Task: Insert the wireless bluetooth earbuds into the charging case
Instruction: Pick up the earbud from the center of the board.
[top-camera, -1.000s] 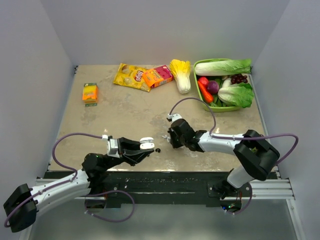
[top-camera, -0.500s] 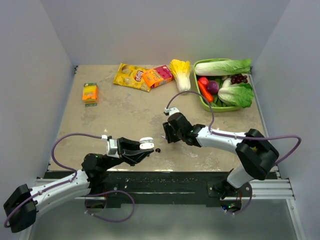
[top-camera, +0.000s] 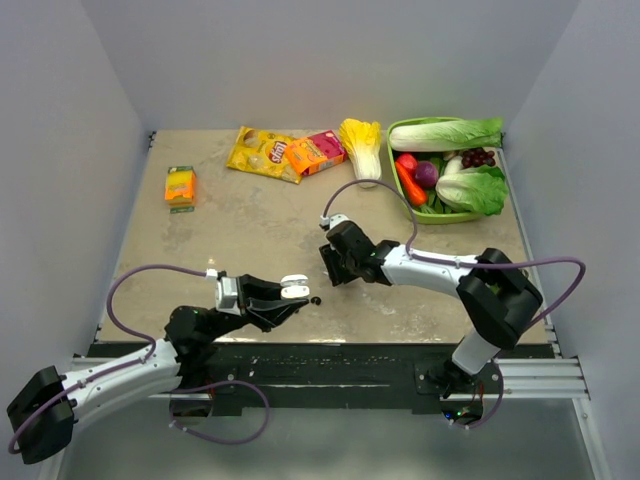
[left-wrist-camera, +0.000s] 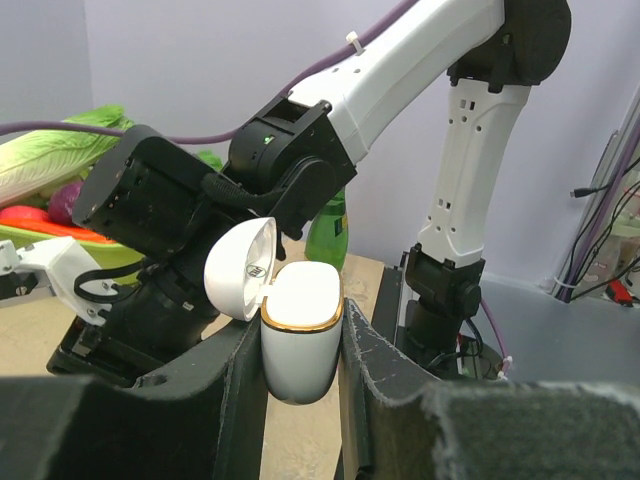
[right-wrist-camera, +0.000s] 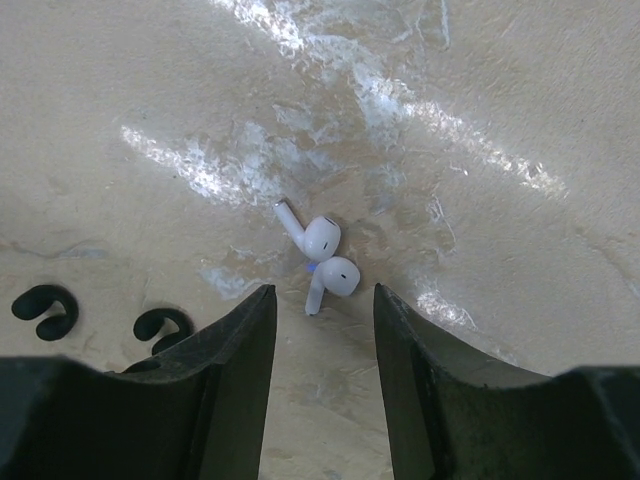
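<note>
My left gripper (top-camera: 291, 291) is shut on a white charging case (left-wrist-camera: 302, 325) with a gold rim, held upright above the table with its lid open. It also shows in the top view (top-camera: 294, 287). My right gripper (right-wrist-camera: 320, 300) is open and points down at the table. Two white earbuds (right-wrist-camera: 322, 238) (right-wrist-camera: 336, 277) lie touching each other just beyond its fingertips. Two black earbuds (right-wrist-camera: 45, 308) (right-wrist-camera: 163, 325) lie to the left, beside the left finger (right-wrist-camera: 215, 370). One black earbud (top-camera: 316, 299) shows in the top view next to the case. The right gripper (top-camera: 330, 262) is just right of the case.
A green basket (top-camera: 447, 217) of vegetables stands at the back right. A napa cabbage (top-camera: 362, 150), an orange box (top-camera: 315, 152) and a yellow snack bag (top-camera: 262, 152) lie along the back. A small orange pack (top-camera: 180, 186) lies at the back left.
My right gripper has moved left and a little away from the front edge, closer to the case. The left arm and the case have not moved.
</note>
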